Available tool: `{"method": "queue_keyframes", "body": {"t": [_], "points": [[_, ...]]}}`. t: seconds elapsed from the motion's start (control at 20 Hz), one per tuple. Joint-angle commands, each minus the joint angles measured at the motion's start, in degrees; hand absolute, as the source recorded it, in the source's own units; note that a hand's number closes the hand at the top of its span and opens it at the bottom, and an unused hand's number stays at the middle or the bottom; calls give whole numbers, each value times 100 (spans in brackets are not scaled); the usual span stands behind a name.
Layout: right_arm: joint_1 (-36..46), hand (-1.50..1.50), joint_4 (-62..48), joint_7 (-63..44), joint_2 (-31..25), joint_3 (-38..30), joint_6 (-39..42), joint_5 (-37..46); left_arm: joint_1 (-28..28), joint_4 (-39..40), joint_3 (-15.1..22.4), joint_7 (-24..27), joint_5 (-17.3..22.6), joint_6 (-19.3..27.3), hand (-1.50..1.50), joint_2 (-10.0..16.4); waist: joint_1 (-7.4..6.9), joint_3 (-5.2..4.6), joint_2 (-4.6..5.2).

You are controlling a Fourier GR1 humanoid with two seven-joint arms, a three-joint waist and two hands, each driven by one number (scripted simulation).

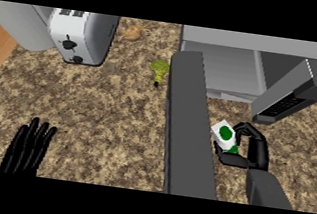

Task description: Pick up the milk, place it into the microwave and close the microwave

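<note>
Right hand [251, 150] curled round the milk carton [223, 134], fingers over its top, thumb beneath. Carton tilted, white with a green spot, held over the counter [100, 116] just right of the microwave door [188, 133]. Door swung wide open, a long dark slab running down to the lower edge. Beyond the carton, the microwave [259, 44], inside exposed, its keypad panel [289, 101] near the hand. Further left, a green fruit [159, 69] beside the door's far end, a brownish lump [132, 33] behind it, then a toaster [81, 36]. Left hand [28, 148] open at lower left, fingers straight and up, resting.
</note>
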State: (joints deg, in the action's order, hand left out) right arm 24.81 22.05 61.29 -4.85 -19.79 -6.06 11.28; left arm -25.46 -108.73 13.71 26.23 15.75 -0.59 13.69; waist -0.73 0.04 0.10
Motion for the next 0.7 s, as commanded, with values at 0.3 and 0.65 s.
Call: {"method": "queue_keyframes", "body": {"t": [0.3, 0.65], "points": [[-434, 150, 1546, -336, 477, 1034, -471, -502, 1, 440, -357, 191, 117, -337, -150, 12, 72, -8, -31], [221, 150, 1900, -1440, 428, 969, -1103, -345, -72, 420, -678, 185, 296, -667, -150, 134, 30, -4, -12]]}}
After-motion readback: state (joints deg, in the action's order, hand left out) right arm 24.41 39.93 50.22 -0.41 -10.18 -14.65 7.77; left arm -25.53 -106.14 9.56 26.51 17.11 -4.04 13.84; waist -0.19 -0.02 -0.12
